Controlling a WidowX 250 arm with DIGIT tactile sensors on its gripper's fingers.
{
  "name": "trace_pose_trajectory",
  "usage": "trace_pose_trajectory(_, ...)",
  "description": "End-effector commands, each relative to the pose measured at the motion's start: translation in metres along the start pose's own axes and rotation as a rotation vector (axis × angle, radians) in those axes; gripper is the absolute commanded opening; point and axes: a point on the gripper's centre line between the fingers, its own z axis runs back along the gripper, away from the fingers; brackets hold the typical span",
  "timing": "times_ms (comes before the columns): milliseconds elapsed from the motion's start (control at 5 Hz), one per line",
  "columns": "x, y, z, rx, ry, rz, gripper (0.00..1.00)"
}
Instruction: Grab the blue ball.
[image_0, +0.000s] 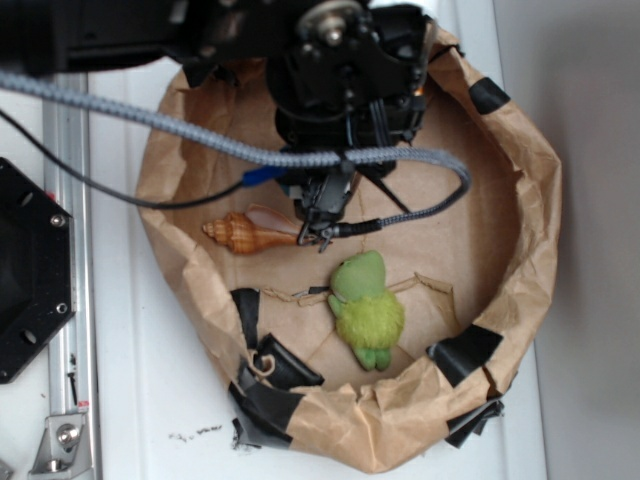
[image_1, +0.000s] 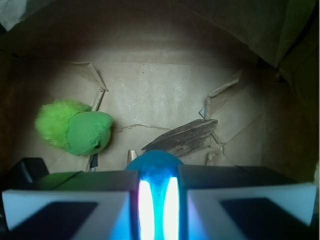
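Observation:
In the wrist view the blue ball (image_1: 156, 162) is squeezed between my two fingers, and its rounded turquoise top bulges out above them. My gripper (image_1: 157, 172) is shut on it. In the exterior view my gripper (image_0: 318, 228) hangs inside the brown paper bowl (image_0: 520, 250), pointing down just above its floor. There the arm and fingers hide the ball.
A green plush toy (image_0: 366, 308) (image_1: 82, 131) lies just in front of the gripper. An orange-brown seashell (image_0: 245, 232) lies beside it. A dark ridged piece (image_1: 182, 137) rests on the bowl floor. Crumpled walls with black tape (image_0: 270, 375) ring the bowl. A black mount (image_0: 30, 270) stands at the left.

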Motion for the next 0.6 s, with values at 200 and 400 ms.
trace_pose_trajectory(200, 0.03, -0.028, 0.026, -0.037, -0.157, 0.19, 0.0)
trace_pose_trajectory(400, 0.041, -0.032, 0.015, -0.074, -0.109, 0.183, 0.0)
